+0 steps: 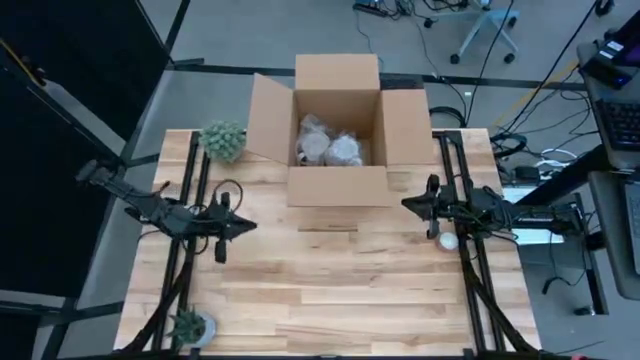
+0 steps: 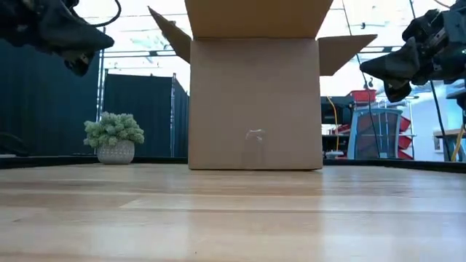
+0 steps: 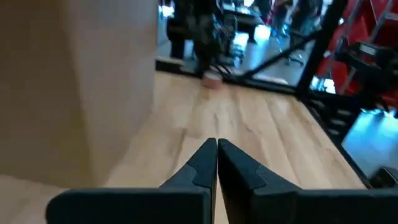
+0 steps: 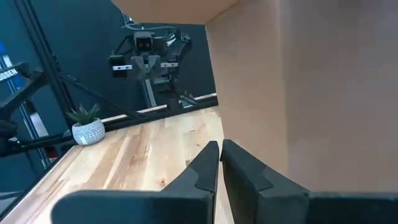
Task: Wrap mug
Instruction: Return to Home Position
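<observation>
table (image 1: 330, 300): pale wood planks, smooth satin sheen | box (image 1: 337, 185): matt brown cardboard | wrapped bundles (image 1: 330, 150) in box: clear crinkled plastic | far-left pot (image 2: 116, 152): white, textured | left gripper (image 3: 217, 144), right gripper (image 4: 219, 146): matt black

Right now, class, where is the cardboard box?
In the high view, the cardboard box stands open at the far middle of the table, with a potted plant beside it on the left arm's side and wrapped bundles inside.

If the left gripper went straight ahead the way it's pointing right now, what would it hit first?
Nothing close. The left gripper, shut, points across the table, past the front wall of the cardboard box. First in line looks to be the right arm opposite, though relative height is unclear.
</observation>
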